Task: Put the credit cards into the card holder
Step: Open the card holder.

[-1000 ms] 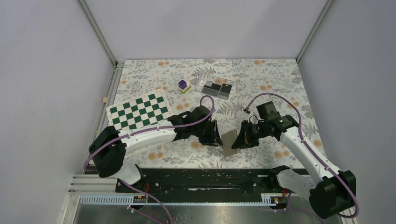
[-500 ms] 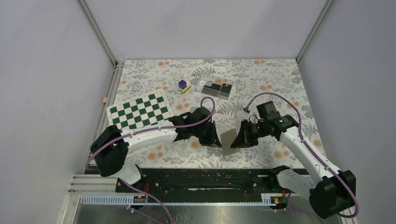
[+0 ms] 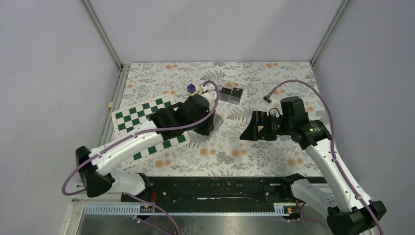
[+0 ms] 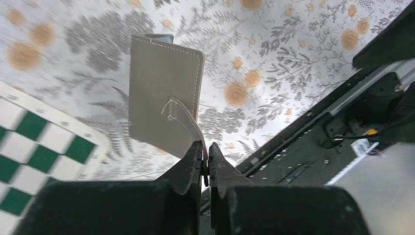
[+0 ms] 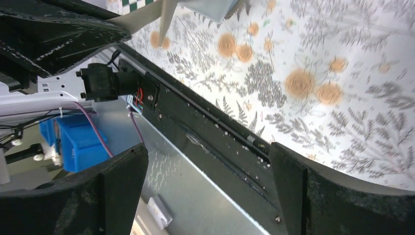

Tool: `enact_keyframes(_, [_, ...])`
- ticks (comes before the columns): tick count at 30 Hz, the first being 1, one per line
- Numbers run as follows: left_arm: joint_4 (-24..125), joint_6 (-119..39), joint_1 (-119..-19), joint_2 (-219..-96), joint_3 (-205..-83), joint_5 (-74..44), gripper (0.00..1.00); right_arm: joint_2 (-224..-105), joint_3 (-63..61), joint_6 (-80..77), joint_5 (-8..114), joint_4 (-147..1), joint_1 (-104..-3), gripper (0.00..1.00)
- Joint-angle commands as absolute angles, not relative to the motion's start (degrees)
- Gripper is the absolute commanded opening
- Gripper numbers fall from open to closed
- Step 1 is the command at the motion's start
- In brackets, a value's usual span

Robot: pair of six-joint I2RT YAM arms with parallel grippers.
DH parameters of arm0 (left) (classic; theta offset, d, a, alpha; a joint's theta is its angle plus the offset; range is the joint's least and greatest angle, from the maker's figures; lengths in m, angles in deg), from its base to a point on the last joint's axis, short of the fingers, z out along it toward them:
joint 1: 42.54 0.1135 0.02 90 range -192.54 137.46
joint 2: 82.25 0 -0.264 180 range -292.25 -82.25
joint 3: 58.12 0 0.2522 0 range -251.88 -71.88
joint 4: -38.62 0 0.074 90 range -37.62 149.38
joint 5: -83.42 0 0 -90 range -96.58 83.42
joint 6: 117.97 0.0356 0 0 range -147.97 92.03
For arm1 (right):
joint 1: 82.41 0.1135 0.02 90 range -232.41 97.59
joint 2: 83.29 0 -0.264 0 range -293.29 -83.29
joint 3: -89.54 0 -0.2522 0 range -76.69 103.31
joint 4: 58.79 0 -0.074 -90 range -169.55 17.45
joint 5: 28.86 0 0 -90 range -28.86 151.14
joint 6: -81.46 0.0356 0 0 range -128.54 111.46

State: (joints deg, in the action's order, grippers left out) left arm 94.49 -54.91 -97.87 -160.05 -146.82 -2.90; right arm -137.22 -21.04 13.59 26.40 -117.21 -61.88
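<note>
Status: no cards loaded, as far as I can see.

1. Left gripper (image 4: 205, 157): fingers pressed together on the strap of the holder (image 4: 164, 98). The holder hangs from that strap, clear of the table (image 3: 274, 78), and looks folded shut.
2. Right gripper (image 5: 208, 147): fingers wide apart, holding nothing, near the holder and facing it.
3. Cards (image 3: 226, 92): dark, lying in the clear box (image 3: 241, 100) at the far side. I cannot count them.

Remaining, in my judgement: open the holder, fetch each card from the box, insert it.

Surroundings: a purple cube (image 3: 191, 88) sits just left of the box, and a chessboard (image 3: 142, 117) lies under the left arm.

Obstruction: the left wrist and its cable cover the near-left part of the box, so access is better from the right.
</note>
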Motion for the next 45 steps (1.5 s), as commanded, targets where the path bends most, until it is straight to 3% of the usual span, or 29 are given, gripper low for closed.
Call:
enact_keyframes(1, [98.4,-36.3,-97.7,-153.6,-150.7,3.7,0.00,-136.6,-15.5,8.5,28.9,-117.1,-61.5,0.99])
enact_keyframes(12, [109.7,-26.7,-97.6,-151.8,-164.8,-12.5,0.00,-135.0,-14.9,5.0,17.8,-103.0,-61.4,0.99])
enact_keyframes(19, [111.8,-30.8,-96.9,-153.5,-167.6,-19.9,0.00,-135.1,-16.8,9.7,8.6,-87.3,-61.0,0.99])
enact_keyframes(24, [114.0,-34.0,-95.5,-155.6,-169.1,-21.3,0.00,-138.8,-14.8,13.8,4.9,-85.5,-61.1,0.99])
enact_keyframes(30, [114.6,-39.1,-93.4,-156.3,-169.0,-20.3,0.00,-141.7,-9.7,7.1,7.7,-98.1,-61.0,0.99])
enact_keyframes(40, [114.8,-41.6,-90.6,-158.3,-169.3,-26.6,0.00,-138.4,-19.4,7.1,12.2,-85.2,-52.0,0.99])
enact_keyframes(45, [115.0,-44.1,-90.2,-160.0,-169.5,-30.6,0.00,-140.3,-18.0,-1.1,20.8,-91.5,-44.8,1.00])
